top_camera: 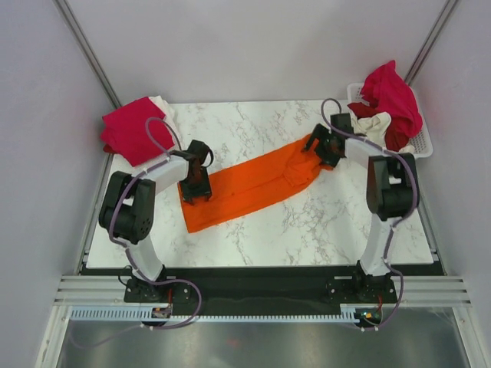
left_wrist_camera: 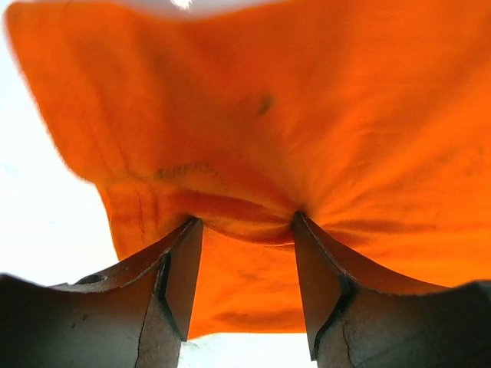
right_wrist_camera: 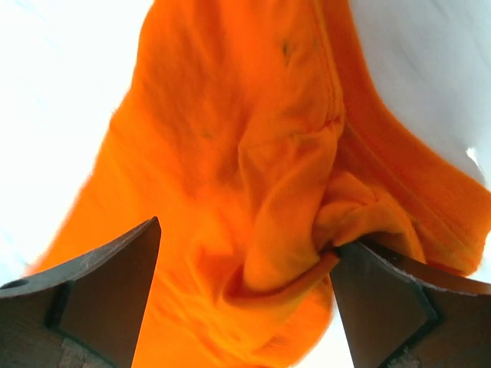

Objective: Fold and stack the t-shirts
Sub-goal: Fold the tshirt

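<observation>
Across the bench [top_camera: 330, 222] the orange shirt [top_camera: 253, 188] lies slantwise, a tool on each end: left tool [top_camera: 196, 195] half spread, tips pressing cloth; right tool [top_camera: 317, 147] spread wide. Folded pink shirt [top_camera: 129, 132] far left; heaped basket [top_camera: 424, 142] far right.

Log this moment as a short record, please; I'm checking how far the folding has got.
shirt in work: orange t-shirt, lying as a long strip diagonally across the marble table
left hand: down on its near-left end, fingers apart, cloth between them
right hand: at its far-right end, wide open over bunched cloth
far-left corner: crimson-pink shirt, white shirt peeking out beside it
far right: crimson shirt and cream shirt heaped in the white basket
</observation>
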### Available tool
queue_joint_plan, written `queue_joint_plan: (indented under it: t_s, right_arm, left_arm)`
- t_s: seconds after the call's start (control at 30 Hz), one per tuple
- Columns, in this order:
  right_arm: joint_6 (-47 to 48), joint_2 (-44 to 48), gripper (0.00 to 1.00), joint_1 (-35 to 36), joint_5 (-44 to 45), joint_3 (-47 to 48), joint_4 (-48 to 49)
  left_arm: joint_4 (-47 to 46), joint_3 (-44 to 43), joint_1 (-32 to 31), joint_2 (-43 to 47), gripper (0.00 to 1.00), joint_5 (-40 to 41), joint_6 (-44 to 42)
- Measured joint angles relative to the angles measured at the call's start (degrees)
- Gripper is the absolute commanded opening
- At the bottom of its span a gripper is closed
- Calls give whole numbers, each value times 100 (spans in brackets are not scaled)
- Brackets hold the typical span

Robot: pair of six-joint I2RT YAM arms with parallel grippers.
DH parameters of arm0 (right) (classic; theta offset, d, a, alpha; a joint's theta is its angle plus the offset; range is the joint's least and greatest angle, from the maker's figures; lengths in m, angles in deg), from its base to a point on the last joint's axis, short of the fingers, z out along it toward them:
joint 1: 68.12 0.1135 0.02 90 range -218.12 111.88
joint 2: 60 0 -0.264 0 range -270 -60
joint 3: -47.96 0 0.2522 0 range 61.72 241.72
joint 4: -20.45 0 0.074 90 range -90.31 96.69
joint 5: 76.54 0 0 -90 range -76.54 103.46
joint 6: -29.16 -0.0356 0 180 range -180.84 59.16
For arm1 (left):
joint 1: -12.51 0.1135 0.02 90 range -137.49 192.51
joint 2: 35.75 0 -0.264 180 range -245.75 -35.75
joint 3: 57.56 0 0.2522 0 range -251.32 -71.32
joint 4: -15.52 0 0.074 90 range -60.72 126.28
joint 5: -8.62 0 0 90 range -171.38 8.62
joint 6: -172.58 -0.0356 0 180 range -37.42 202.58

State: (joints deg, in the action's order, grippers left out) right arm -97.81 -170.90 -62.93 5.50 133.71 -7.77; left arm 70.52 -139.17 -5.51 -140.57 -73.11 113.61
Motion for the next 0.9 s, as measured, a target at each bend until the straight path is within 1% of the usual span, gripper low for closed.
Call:
queue_joint_plan:
  t_s: [0.1, 0.17, 0.2, 0.27, 0.33, 0.37, 0.4, 0.5, 0.73, 0.9]
  right_arm:
    - [33, -1399, 98, 144, -205, 2017, -227]
    - [83, -2590, 98, 273, -496, 3818, -361]
    - [103, -2981, 98, 378, -669, 4398, -348]
    - [116, -3807, 98, 529, -992, 5716, -374]
    - [70, -4452, 98, 704, -1384, 6642, -295]
    - [48, -4627, 98, 780, -1537, 6872, -179]
    - [9, -4708, 98, 844, -1659, 6907, 13]
    - [-107, -4725, 98, 997, -1873, 6717, 494]
    - [-332, -4859, 98, 1036, -2201, 6636, 1150]
    - [-310, -4863, 98, 1023, -2225, 6631, 1196]
  left_arm:
    - [-157, 850, -498, 664, 60, -367, 332]
    - [-243, 1329, -997, 1054, 60, -673, 564]
    - [-326, 1580, -1377, 1268, 60, -920, 772]
    - [-446, 1810, -1923, 1451, 61, -1239, 1115]
    - [-586, 1875, -2483, 1478, 62, -1532, 1502]
    - [-662, 1875, -2734, 1443, 62, -1676, 1683]
    - [-726, 1858, -2977, 1379, 62, -1808, 1836]
    - [-767, 1578, -3447, 1045, 62, -2090, 2133]
    - [-866, 870, -3869, 376, 63, -2481, 2494]
    - [-892, 640, -4148, 402, 63, -2695, 2758]
